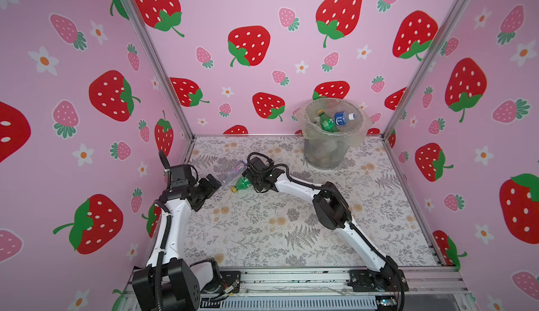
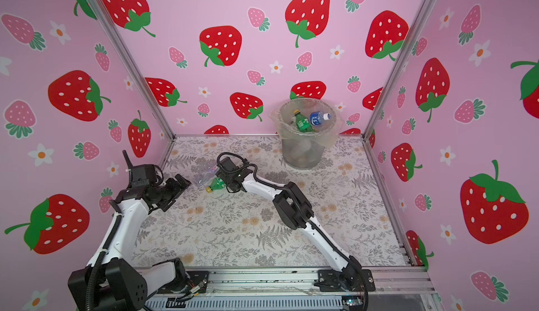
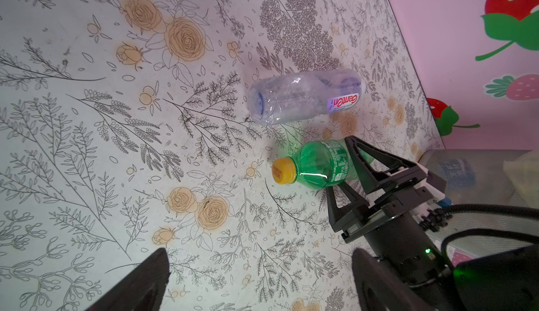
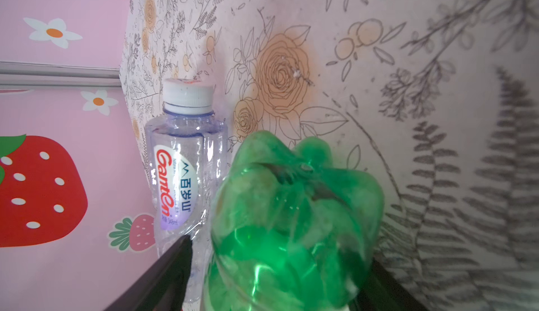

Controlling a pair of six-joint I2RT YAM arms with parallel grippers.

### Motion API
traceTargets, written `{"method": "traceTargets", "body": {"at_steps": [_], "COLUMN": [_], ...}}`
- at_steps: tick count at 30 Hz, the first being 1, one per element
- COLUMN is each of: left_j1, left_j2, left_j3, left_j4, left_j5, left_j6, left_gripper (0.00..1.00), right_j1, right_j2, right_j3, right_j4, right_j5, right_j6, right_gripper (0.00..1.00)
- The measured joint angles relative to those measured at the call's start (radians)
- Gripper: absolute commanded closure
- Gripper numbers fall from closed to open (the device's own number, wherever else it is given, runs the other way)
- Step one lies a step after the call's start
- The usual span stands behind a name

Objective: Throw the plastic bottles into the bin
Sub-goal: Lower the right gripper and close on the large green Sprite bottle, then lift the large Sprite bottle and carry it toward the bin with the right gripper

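Toward the left middle of the desk (image 1: 262, 222), the green bottle (image 3: 318, 163) lies on its side, with its yellow cap pointing away from the right fingers (image 3: 364, 155). They straddle its base end, half spread; whether they pinch it cannot be told. Just beside it lies the clear bottle (image 3: 303, 99), labelled "Ganten" in red with blue Chinese characters. The green bottle's print is too small to read. The left fingers (image 1: 214, 178) hang wide apart and empty nearby. Well apart, the bin (image 1: 326, 155) holds more bottles.
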Motion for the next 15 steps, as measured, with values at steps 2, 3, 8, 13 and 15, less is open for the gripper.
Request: {"method": "traceTargets", "body": {"at_steps": [2,3,8,13,15], "left_j1": [0.002,0.002,0.002,0.004,0.005], "left_j2": [0.002,0.002,0.002,0.002,0.002], "left_j3": [0.000,0.000,0.000,0.000,0.000], "left_j4": [0.000,0.000,0.001,0.001,0.002], "left_j5": [0.004,0.005,0.006,0.009,0.013], "left_j6": [0.000,0.000,0.000,0.000,0.000], "left_gripper": [0.01,0.01,0.01,0.01,0.01], "right_j1": [-0.004,-0.006,-0.013,-0.016,-0.016], "right_j2": [0.000,0.000,0.000,-0.023,-0.040], "right_j3": [0.000,-0.003,-0.028,-0.088,-0.120], "right_j4": [0.001,0.004,0.027,0.084,0.098], "right_j5": [0.000,-0.001,0.000,0.008,0.010], "right_j6": [0.010,0.014,0.018,0.019,0.019], "right_gripper": [0.29,0.29,0.38,0.44,0.45]}}
